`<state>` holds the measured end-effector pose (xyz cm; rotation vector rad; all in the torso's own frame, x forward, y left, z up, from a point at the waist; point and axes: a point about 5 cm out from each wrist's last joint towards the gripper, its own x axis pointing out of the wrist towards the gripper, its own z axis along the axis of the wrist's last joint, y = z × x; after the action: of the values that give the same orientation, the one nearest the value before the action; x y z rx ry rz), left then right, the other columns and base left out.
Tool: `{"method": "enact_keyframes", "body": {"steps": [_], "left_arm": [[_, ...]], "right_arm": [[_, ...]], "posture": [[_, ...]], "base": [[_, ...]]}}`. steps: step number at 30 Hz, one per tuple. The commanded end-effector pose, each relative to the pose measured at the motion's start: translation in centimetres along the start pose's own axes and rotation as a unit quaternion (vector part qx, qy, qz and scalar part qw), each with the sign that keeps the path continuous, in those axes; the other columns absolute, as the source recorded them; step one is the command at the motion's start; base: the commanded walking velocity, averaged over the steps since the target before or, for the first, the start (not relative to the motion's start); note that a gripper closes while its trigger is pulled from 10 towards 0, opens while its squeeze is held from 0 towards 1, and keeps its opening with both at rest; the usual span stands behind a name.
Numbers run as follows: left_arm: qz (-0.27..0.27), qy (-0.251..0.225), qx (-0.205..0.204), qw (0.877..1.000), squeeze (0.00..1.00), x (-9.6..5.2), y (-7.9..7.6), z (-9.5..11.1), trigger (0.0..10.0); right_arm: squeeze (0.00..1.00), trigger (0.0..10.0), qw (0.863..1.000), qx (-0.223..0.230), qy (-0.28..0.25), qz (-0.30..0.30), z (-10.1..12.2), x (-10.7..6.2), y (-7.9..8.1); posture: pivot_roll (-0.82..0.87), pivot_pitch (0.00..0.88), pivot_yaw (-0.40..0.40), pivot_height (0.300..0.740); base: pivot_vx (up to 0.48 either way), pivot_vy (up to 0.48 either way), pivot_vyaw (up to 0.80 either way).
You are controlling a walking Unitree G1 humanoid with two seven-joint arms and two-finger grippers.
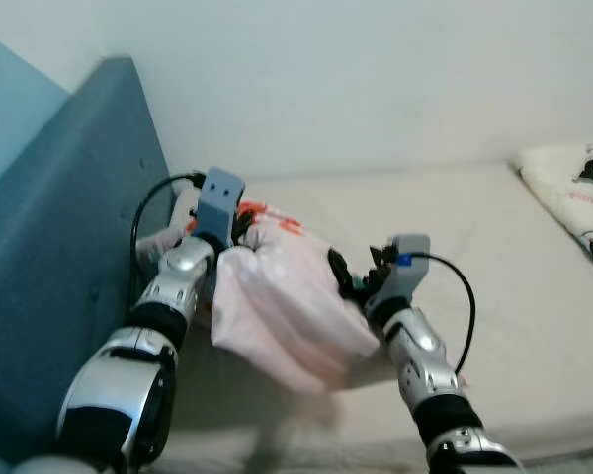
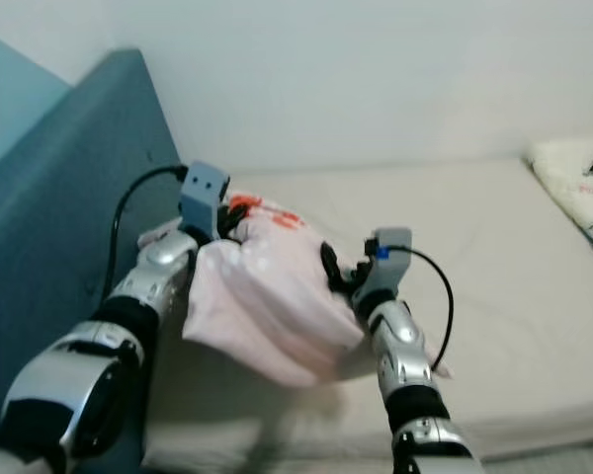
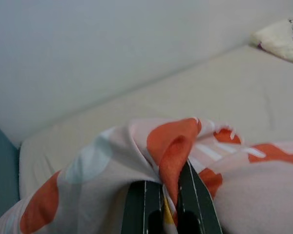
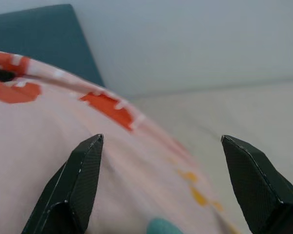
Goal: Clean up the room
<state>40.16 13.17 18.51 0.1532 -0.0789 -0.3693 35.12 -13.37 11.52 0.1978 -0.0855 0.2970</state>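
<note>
A pale pink blanket (image 1: 282,301) with orange patches is held up over the cream mattress (image 1: 494,257), close to the teal headboard. My left gripper (image 3: 166,197) is shut on a fold of the blanket (image 3: 173,146) at its upper edge, near the wall. My right gripper (image 4: 161,161) stands open against the blanket's right side, the cloth (image 4: 63,122) bulging between its fingertips (image 4: 88,161). In the left eye view the right gripper (image 1: 361,276) presses into the blanket from the right.
A teal padded headboard (image 1: 59,227) rises on the left. A white wall (image 1: 376,79) runs behind the bed. A cream pillow (image 1: 578,193) with dark print lies at the far right. The mattress front edge (image 2: 534,420) is near my body.
</note>
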Motion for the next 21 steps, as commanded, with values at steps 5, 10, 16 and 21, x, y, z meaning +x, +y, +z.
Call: {"method": "enact_keyframes", "body": {"steps": [5,10,16,21], "left_arm": [[-0.014,-0.021,0.028,0.999,0.00,-0.5,0.7,0.4,10.0],[-0.067,-0.059,0.011,0.996,0.00,-0.7,-0.1,0.7,10.0],[-0.082,-0.202,-0.039,0.975,0.00,0.4,-0.5,6.6,10.0],[-0.016,-0.325,-0.046,0.944,0.00,1.2,1.2,15.5,10.0]], "right_arm": [[0.00,10.0,1.000,0.003,0.012,0.001,-0.6,-0.3,0.2],[0.00,10.0,1.000,-0.003,0.012,-0.005,-0.6,-0.3,0.0],[0.00,10.0,0.999,-0.019,0.008,-0.030,-0.2,-0.3,-0.7],[0.00,10.0,0.999,-0.021,0.003,-0.038,0.0,-0.7,-1.1]], "posture": [[-0.18,0.067,0.036,0.740],[-0.18,0.069,0.032,0.740],[-0.19,0.077,0.029,0.740],[-0.21,0.082,0.029,0.740]], "base": [[0.000,0.000,0.00],[0.000,0.000,0.00],[0.000,0.000,0.00],[0.000,0.000,0.00]]}}
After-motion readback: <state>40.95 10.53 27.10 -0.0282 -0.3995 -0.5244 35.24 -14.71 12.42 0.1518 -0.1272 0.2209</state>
